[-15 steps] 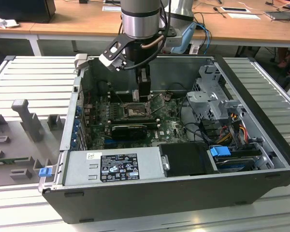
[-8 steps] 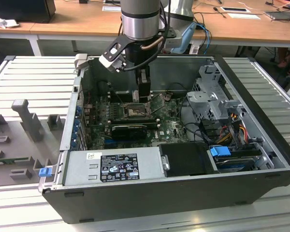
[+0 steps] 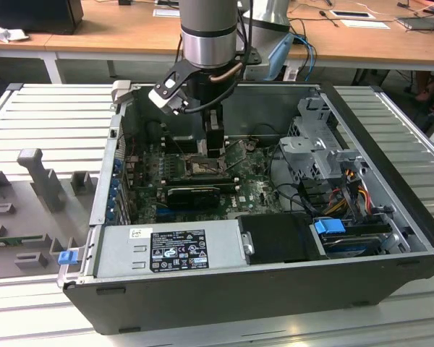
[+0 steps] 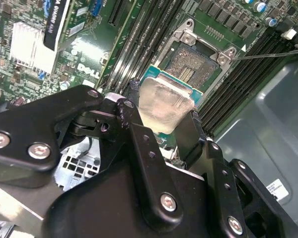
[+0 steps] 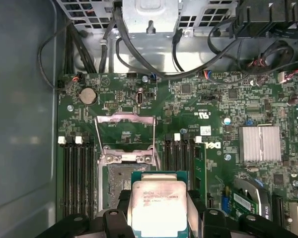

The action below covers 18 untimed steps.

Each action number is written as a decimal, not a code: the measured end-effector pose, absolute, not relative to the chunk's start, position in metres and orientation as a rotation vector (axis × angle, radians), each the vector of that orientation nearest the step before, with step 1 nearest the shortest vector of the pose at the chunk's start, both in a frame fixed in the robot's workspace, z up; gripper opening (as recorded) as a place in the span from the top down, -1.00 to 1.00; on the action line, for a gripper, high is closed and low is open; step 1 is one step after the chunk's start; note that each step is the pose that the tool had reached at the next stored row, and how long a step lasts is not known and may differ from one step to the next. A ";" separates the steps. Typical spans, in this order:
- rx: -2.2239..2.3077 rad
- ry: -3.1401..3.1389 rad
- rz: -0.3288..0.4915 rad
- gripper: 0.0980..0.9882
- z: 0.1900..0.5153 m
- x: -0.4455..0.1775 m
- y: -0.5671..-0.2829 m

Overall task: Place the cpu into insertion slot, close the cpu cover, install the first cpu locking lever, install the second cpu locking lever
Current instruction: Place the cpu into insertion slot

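As the two black fingers (image 4: 139, 134) of the gripper (image 4: 165, 106) press in on opposite edges of the cpu (image 4: 164, 101), the single pale chip hangs clamped between them beside the insertion slot (image 4: 192, 65). In both wrist views it overlaps one edge of that slot without being seated. The slot's grey-gold contact field lies bare inside its black frame.

Just past the slot, the cpu cover (image 5: 125, 118) stands swung open, green board showing through its window. Two thin wire levers (image 5: 96, 139) run along its two sides.

Banks of long black memory slots (image 5: 79, 173) flank the insertion slot on both sides; their number cannot be counted surely.

One ribbed silver heat sink (image 5: 260, 144) sits well apart from the slot, across the green motherboard (image 5: 188, 99). One round coin cell (image 5: 88, 95) lies beyond the open cover, and black cables (image 5: 139, 59) loop over the board's edge beyond it.

All of this sits in one open computer case (image 3: 239, 303) lying on its side. Around the slot the case also holds:
- one grey power supply (image 3: 166, 246) along the case's near wall,
- one long black expansion card (image 3: 194, 194) between the power supply and the slot,
- a metal drive cage (image 3: 318, 144) toward the exterior view's right.
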<state>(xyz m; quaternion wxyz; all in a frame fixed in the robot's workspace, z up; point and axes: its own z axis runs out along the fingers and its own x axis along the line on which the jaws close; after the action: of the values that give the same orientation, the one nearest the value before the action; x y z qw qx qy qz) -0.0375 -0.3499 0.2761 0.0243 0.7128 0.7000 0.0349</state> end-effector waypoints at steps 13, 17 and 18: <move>2.205 2.166 0.108 0.03 0.249 -0.038 -0.335; 2.206 2.166 0.108 0.03 0.245 -0.038 -0.335; 2.205 2.166 0.108 0.03 0.245 -0.038 -0.335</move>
<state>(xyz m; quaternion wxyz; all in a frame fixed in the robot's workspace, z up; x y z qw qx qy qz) -0.0378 -0.3349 0.2451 0.0242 0.7128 0.7000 0.0349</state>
